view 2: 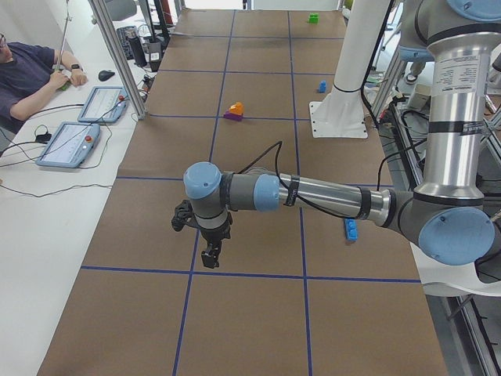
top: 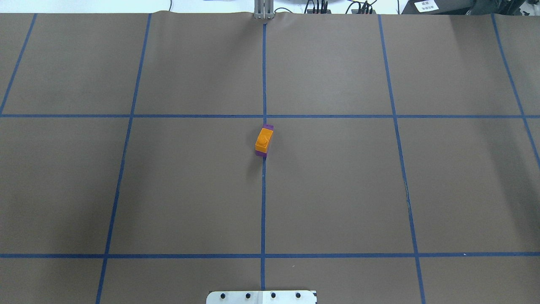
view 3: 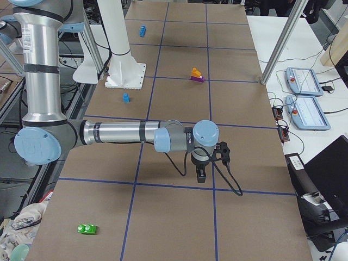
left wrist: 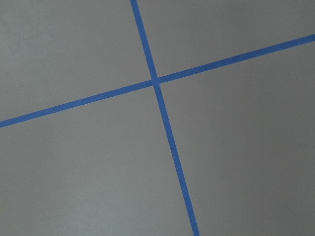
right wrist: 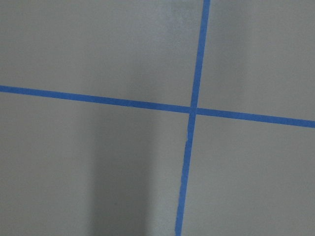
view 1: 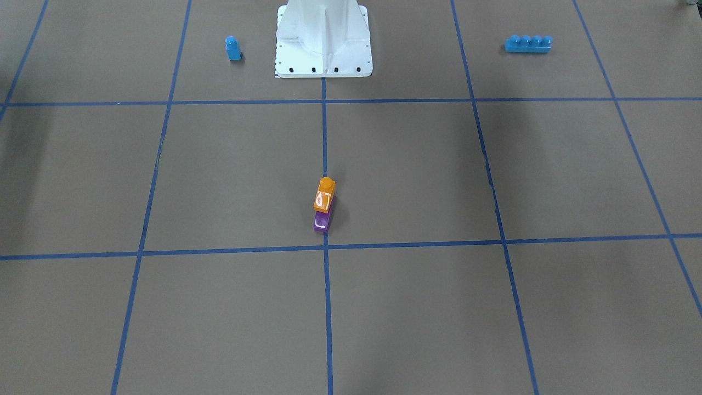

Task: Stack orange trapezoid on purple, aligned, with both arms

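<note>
The orange trapezoid [view 1: 324, 195] sits on top of the purple brick [view 1: 322, 221] near the table's middle, next to the centre tape line. Its long side runs along the purple one. The stack also shows in the overhead view, orange [top: 264, 140] over purple [top: 268, 126]. My left gripper [view 2: 210, 258] shows only in the exterior left view, hanging above the table far from the stack. My right gripper [view 3: 200, 175] shows only in the exterior right view, also far from the stack. I cannot tell whether either is open or shut. Both wrist views show only brown table and blue tape.
A small blue one-stud brick [view 1: 233, 48] and a long blue four-stud brick [view 1: 528, 44] lie on either side of the white robot base [view 1: 323, 38]. A green brick [view 3: 87, 229] lies near a table end. An operator [view 2: 31, 70] sits beside the table.
</note>
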Motion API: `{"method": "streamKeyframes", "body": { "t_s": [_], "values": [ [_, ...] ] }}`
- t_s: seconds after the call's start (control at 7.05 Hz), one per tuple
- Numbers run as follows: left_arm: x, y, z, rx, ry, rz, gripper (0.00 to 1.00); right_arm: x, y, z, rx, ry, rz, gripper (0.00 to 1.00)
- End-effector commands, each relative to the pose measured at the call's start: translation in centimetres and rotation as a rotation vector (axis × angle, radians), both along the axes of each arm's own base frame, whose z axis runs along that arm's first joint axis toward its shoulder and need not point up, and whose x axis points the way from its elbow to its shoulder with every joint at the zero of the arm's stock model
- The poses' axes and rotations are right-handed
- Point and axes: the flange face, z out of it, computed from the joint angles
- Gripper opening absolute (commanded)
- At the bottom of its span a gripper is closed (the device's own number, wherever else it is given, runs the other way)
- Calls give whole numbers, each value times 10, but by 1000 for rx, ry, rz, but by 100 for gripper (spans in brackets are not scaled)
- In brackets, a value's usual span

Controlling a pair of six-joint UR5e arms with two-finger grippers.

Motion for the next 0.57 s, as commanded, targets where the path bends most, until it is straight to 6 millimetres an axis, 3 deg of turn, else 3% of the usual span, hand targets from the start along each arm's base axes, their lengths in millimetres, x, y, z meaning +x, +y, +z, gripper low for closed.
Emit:
{"method": "streamKeyframes", "body": {
  "t_s": [0.0, 0.43],
  "values": [
    [-5, 8, 12, -3, 2, 15, 100, 20, 8, 11, 2, -9, 28, 100],
    [-5, 7, 12, -10, 2, 8, 100, 20, 16, 13, -14, -16, 39, 100]
  ]
}}
